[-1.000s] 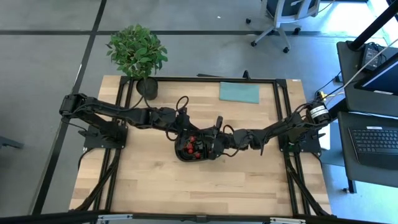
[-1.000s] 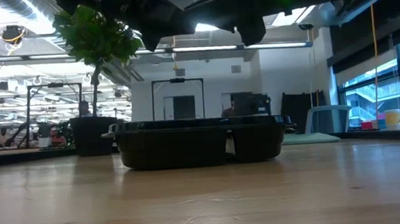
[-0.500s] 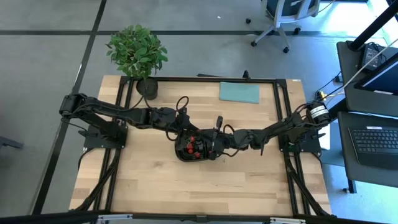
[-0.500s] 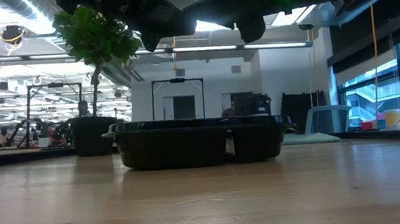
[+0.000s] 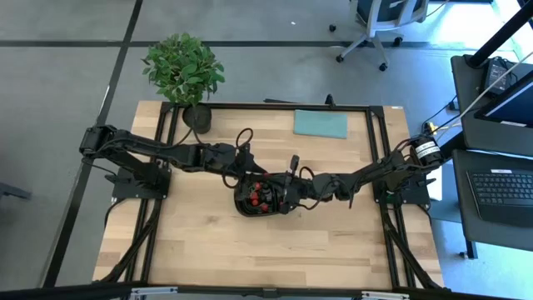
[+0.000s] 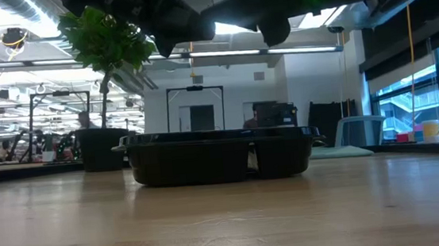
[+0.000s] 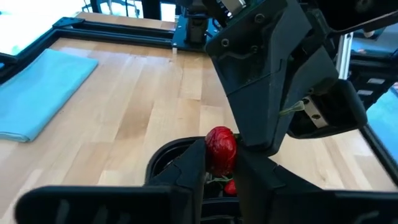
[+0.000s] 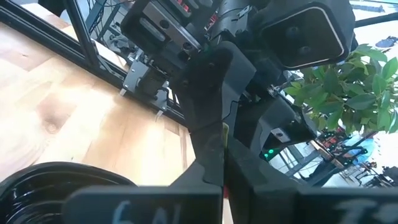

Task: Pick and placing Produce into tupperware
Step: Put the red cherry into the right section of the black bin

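Black plastic formed the tupperware (image 5: 260, 200), a shallow two-compartment tray that sat on the wooden table (image 5: 208, 250) directly beneath both claws. From above, the left gripper (image 5: 247, 177) hung over the tray's middle, and the right gripper (image 5: 284, 193) hung over the tray's right compartment, the two claws close together above it. Several red pieces of Produce (image 5: 260, 197) lay in the tray's left compartment, just below and beside the left claw's tips.

Seen from the left wrist, the left gripper (image 7: 221, 163) had its fingers closed on a red strawberry (image 7: 220, 148), which stood clamped between the two dark tips with a bit of green showing under it. Below that claw lay the tray's dark rim (image 7: 163, 157), and the body of the other arm loomed just ahead of it.

From the right wrist, the right gripper (image 8: 219, 177) had its fingers pressed together with a thin green stem between them; the tray's glossy edge (image 8: 37, 177) lay below and to one side.

At table height, the tray (image 6: 218, 156) rested flat, with both claws dark above it. Beyond the left claw stood a potted plant (image 5: 185, 73), and beyond the right claw lay a teal cloth (image 5: 321, 124), well apart from the tray.
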